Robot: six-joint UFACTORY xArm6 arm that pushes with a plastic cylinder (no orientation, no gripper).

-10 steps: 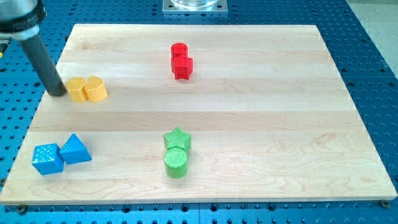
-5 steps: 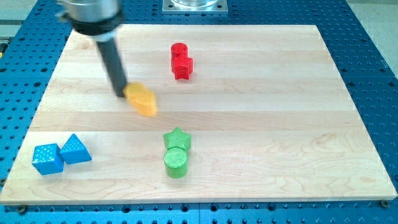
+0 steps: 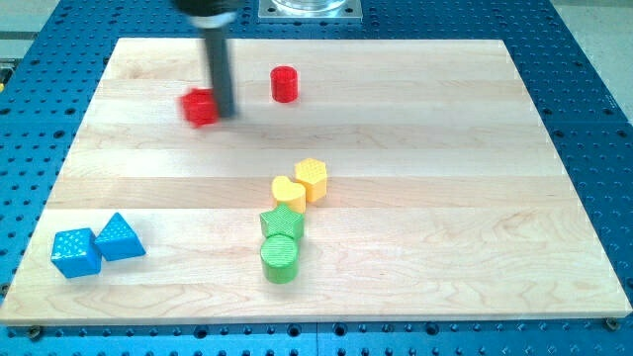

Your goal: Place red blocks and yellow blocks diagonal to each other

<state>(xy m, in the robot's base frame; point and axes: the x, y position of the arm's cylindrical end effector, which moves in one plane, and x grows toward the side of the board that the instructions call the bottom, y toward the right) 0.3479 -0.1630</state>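
My tip (image 3: 226,112) is at the upper middle-left of the board, touching the right side of a blurred red block (image 3: 200,107). A red cylinder (image 3: 285,84) stands apart to the tip's right, near the view's top. Two yellow blocks sit together at the board's centre: a heart-like one (image 3: 289,193) and a hexagonal one (image 3: 312,179) up and to its right. The yellow heart touches the green star below it.
A green star (image 3: 281,222) and a green cylinder (image 3: 280,259) stand together below the yellow pair. A blue cube (image 3: 75,251) and a blue triangular block (image 3: 120,237) sit at the board's lower left corner. The wooden board (image 3: 495,198) lies on a blue perforated table.
The yellow pair has moved right and down to the centre, against the green star. My tip has moved up to the red blocks and one red block has slid left, away from the red cylinder.
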